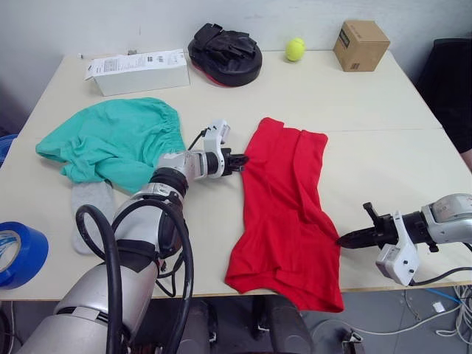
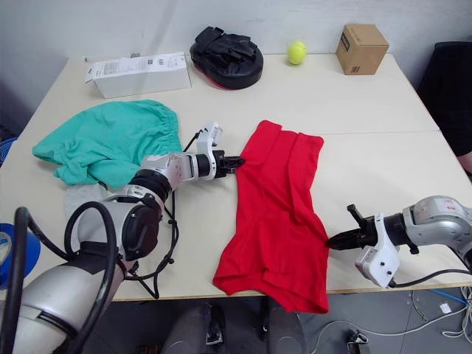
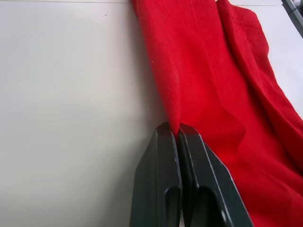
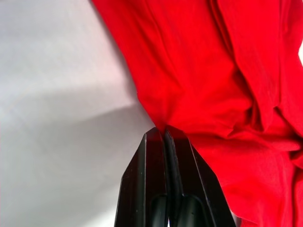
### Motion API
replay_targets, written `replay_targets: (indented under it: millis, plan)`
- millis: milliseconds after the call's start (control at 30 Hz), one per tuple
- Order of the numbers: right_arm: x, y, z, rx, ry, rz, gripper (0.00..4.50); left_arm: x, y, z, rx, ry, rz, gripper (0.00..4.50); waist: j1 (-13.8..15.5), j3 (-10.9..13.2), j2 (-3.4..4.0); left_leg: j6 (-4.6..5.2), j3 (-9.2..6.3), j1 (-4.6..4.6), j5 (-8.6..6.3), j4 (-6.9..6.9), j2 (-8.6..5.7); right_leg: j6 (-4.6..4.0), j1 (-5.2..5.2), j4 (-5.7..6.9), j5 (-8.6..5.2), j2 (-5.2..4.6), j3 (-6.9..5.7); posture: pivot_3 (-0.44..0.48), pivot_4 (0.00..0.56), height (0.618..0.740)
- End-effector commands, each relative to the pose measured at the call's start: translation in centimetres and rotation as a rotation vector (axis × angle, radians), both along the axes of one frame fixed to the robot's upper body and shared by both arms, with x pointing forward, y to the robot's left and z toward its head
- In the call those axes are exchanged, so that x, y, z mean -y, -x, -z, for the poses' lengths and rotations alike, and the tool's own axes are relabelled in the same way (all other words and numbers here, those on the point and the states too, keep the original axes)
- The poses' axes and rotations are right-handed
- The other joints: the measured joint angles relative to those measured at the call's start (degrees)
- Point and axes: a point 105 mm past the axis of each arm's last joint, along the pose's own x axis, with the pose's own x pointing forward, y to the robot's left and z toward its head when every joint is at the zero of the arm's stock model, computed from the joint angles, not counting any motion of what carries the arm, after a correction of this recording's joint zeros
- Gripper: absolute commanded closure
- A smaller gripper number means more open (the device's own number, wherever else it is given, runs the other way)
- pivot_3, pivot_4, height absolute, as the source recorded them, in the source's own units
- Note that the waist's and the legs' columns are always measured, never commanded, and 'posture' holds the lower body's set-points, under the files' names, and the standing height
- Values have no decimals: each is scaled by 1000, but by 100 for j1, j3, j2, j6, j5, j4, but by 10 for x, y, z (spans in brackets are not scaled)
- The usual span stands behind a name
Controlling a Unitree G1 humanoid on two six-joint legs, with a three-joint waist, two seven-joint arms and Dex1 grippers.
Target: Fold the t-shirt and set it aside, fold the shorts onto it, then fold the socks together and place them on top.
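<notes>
the t-shirt (image 1: 287,214), partly folded lengthwise, is pinched at opposite edges by the left gripper (image 1: 242,161) and the right gripper (image 1: 344,240) at mid-table. the shorts (image 1: 118,140) and socks (image 1: 90,210) lie untouched at the left, so most steps appear left.

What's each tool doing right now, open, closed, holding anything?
Left tool: closed, pinching the left edge of the t-shirt.
Right tool: closed, pinching the t-shirt's right edge.
</notes>
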Motion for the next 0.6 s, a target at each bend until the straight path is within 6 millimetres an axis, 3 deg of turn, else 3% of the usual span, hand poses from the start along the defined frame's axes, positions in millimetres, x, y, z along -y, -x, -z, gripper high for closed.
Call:
replay_targets:
  millis: [33,167,300,400,500,600]
  plan:
    - [-8,1,0,-2,-24,-33,4500,2,0,-4,31,2,18,4265,1,0,0,0,0,0,0,0,-1,0,0,0,0,0,1,0,150,740]
    - [-16,3,4,-22,-53,-34,4500,11,5,-9,49,2,103,3247,2,0,0,0,0,-1,0,0,-1,0,0,1,0,0,0,0,150,740]
    - [-12,5,-1,-37,-83,35,3610,3,8,-21,92,-22,192,2017,5,0,0,0,0,-2,0,1,-2,0,1,0,0,0,-1,0,150,740]
    - [-5,9,-14,-24,-118,86,2530,-16,17,-41,159,-23,327,1031,4,0,0,0,-1,-3,0,1,-1,0,-1,1,0,2,-2,0,150,740]
    - [0,20,-21,-29,-141,104,1540,-36,44,-53,305,-94,546,119,-33,-1,3,-3,5,-5,0,-6,5,-1,-9,2,0,8,5,0,150,740]
    - [4,36,-18,-58,-140,100,516,-51,97,-40,493,-256,818,0,-43,-5,11,-11,8,7,-2,-11,12,-8,-8,5,-4,9,17,0,150,740]
